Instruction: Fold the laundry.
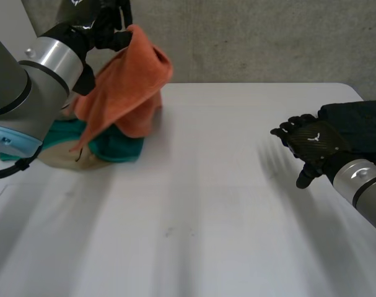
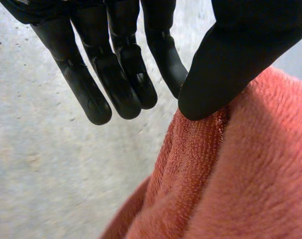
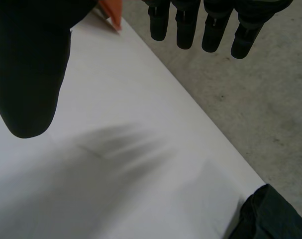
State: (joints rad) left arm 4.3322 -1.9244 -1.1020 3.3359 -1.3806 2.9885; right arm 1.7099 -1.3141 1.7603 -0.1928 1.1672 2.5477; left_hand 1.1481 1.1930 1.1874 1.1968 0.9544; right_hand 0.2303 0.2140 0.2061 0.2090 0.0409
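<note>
- White surface [image 1: 225, 204] fills most of my head view, bare across its middle and near side, with grey concrete behind its far edge.
- My left arm [image 1: 26, 86] reaches in at the far left corner, over a small heap of laundry.
- The orange towel [image 1: 129, 86] is up off the surface there. It hangs from the left hand in loose folds, and its lower part drapes over the heap.
- Under it lies a teal cloth [image 1: 116, 147], bunched, on top of a beige cloth [image 1: 70, 158] that rests on the surface.
- A dark cloth [image 1: 358, 124] sits crumpled at the far right edge, just behind the right hand. I see it in the right wrist view [image 3: 275, 216] too, at the surface's rim.
- The right hand [image 1: 314, 142] hovers above the right side of the surface, well apart from the heap. Its own camera [image 3: 26, 64] shows relaxed fingers, the thumb held away from them, and nothing in its hold.
- The left hand [image 1: 107, 28] is raised at the towel's top. In its wrist view [image 2: 116, 74] the fingers are curled, the index finger meeting the thumb at the cloth. The thumb tip lies against the upper fold of the towel [image 2: 240, 174], so I read this hand as closed on the towel, holding it up.
</note>
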